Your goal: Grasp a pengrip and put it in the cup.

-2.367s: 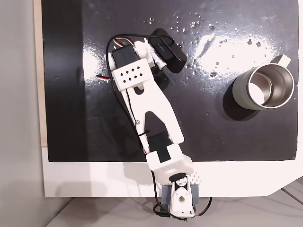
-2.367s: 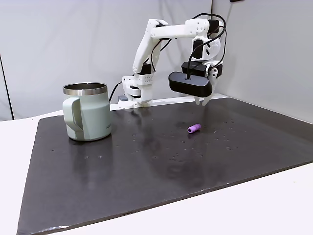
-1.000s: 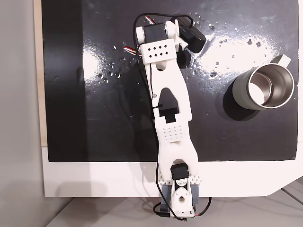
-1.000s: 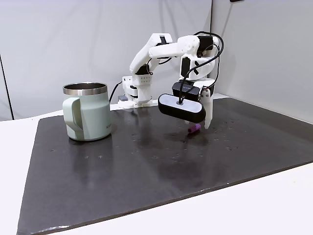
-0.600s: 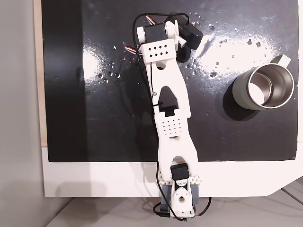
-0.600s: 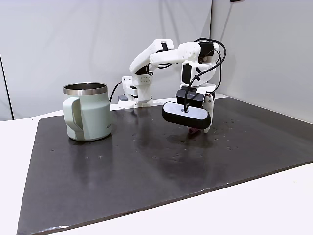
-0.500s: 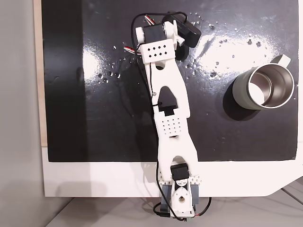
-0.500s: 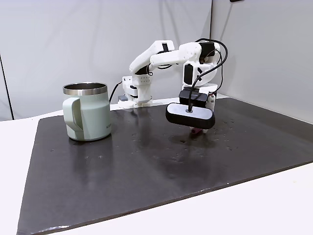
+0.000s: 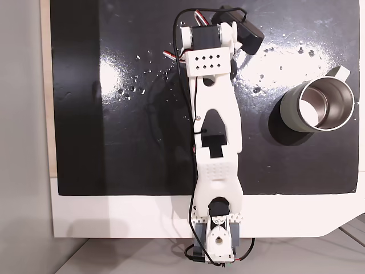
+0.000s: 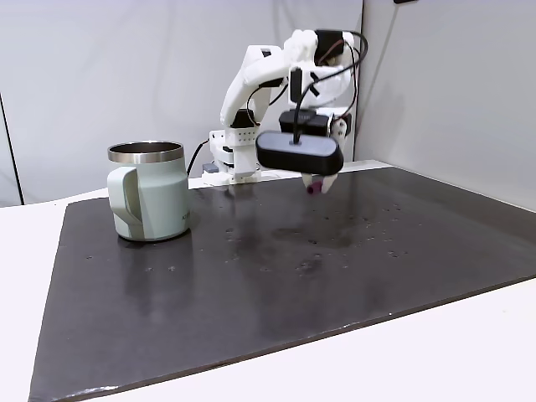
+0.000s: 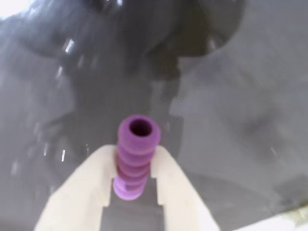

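Glossy black mat, seemingly droplet-speckled; plain grey walls.

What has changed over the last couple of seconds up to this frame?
The tool came down onto the purple pen grip that lay on the black mat, closed on it and lifted it clear, swinging slightly toward the mug. The mug has not moved and the pen grip is not in it.

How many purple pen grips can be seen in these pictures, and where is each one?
1. The pengrip is pinched between the fingers of the gripper, lifted above the dark mat. It also shows in a fixed view. The cup's inside is partly hidden.
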Action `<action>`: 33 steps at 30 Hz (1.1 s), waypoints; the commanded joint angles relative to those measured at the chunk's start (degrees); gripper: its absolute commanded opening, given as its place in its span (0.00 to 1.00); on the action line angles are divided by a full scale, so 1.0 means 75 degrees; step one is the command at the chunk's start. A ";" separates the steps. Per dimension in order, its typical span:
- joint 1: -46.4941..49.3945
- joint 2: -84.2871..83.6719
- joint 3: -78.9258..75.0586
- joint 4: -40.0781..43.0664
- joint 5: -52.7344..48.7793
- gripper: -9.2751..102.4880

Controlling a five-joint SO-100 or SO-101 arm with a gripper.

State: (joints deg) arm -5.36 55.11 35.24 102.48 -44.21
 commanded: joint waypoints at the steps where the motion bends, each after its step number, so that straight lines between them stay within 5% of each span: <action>1: 0.0023 0.2437 0.1383 0.0094 -0.0305 0.08; 8: 0.0891 0.5285 0.3855 0.0094 -0.1043 0.08; 14: 0.2648 0.6609 0.4043 0.0059 -0.1652 0.08; 24: 0.5062 0.6773 0.3188 -0.0914 -0.1758 0.08; 33: 0.5742 0.6258 0.3434 -0.2309 -0.2250 0.08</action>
State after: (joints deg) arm 36.91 102.04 62.40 88.77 -60.03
